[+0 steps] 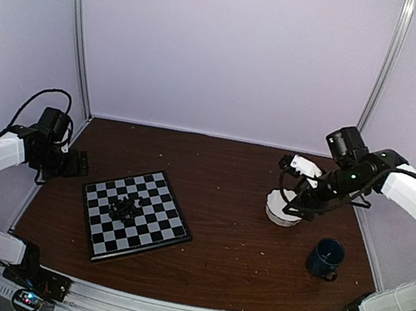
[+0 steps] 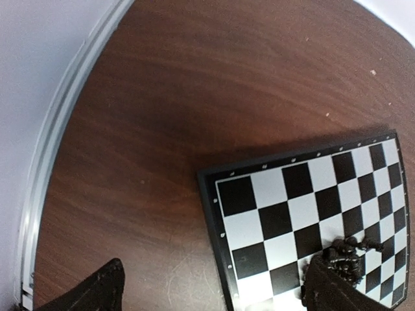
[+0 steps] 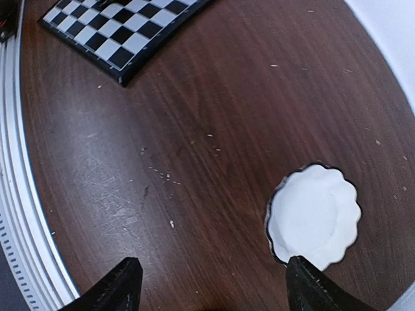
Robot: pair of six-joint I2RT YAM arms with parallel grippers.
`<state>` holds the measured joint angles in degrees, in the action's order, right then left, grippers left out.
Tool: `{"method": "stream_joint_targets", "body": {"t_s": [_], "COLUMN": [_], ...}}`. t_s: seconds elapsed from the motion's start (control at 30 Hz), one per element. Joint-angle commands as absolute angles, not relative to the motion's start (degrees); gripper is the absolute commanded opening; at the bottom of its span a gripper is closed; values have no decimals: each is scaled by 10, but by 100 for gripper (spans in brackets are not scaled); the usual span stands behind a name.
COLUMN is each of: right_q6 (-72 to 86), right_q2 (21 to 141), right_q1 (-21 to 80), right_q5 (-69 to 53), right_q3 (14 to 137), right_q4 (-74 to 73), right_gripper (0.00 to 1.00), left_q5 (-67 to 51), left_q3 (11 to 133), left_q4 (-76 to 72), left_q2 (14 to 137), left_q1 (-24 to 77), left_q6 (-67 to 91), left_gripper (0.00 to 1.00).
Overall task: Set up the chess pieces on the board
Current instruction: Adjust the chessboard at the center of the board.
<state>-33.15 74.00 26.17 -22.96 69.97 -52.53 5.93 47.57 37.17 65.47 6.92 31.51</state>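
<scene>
At the left edge of the table, just off the left corner of the board [image 1: 154,231]: the left claw [image 1: 71,164], jaws spread wide, nothing between them. From there, toward 4 o'clock in the overhead view, the chess pieces [image 1: 125,207], bunched in one dark heap on the middle squares, none on a home row. By the look of it, hardly any of the job done. Too small to tell upright from toppled, and no clear long axis to the heap. Board itself turned cornerwise to the table edge.

Through the left wrist camera, much the same: left claw [image 2: 214,295] low in frame, board [image 2: 285,201] to the right of it, chess pieces [image 2: 350,256] at 4 o'clock, just beyond one dark fingertip [image 2: 337,295].

Further right, well apart from the board, a white bowl [image 1: 283,211] with the right claw [image 1: 296,194] above it, likewise gaping and carrying nothing. A blue mug [image 1: 326,258] at 5 o'clock from the bowl. In the right wrist view, bowl [image 3: 314,217] at 4 o'clock, only a corner of the board [image 3: 123,32] up at 11.

Judged from this: heap far nearer the left claw — a short reach toward 4 o'clock, against a long one toward 9 for the right. Likely a narrow pinch needed to lift one piece clear of its neighbours.
</scene>
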Motion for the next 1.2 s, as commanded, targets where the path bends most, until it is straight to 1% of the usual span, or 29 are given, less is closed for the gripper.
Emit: {"method": "stream_joint_targets", "body": {"t_s": [0.0,0.1,0.2,0.33,0.43,0.6,0.8,0.9,1.17], "right_q6": [-345,-341,-338,-324,-325,-305,-287,-274,-269], "right_q2": [814,859,911,981,1031,1102,1151,1172,1232], "right_q1": [312,338,359,391,412,429,430,431,441], "right_q5": [-270,-257,-246,-213,-208,-199,-175,-173,-178], "right_q3": [733,723,731,760,788,818,824,836,891], "right_q4": [-542,-485,-444,-403,-394,-382,-355,-349,-353], "right_gripper": [76,68,56,43,35,21,9,6,6], "left_q5": [18,-13,-38,-64,-56,-55,-72,-75,-89], "left_q3": [417,379,360,365,375,396,399,397,399], "left_q4": [351,324,293,271,253,224,189,179,129], "left_q2": [659,662,671,700,723,786,817,823,859], "left_q1": [58,57,57,57,57,57,58,58,59], "left_q6": [379,402,406,406,402,407,424,429,435], "left_gripper": [97,98,97,94,92,89,86,85,84]}}
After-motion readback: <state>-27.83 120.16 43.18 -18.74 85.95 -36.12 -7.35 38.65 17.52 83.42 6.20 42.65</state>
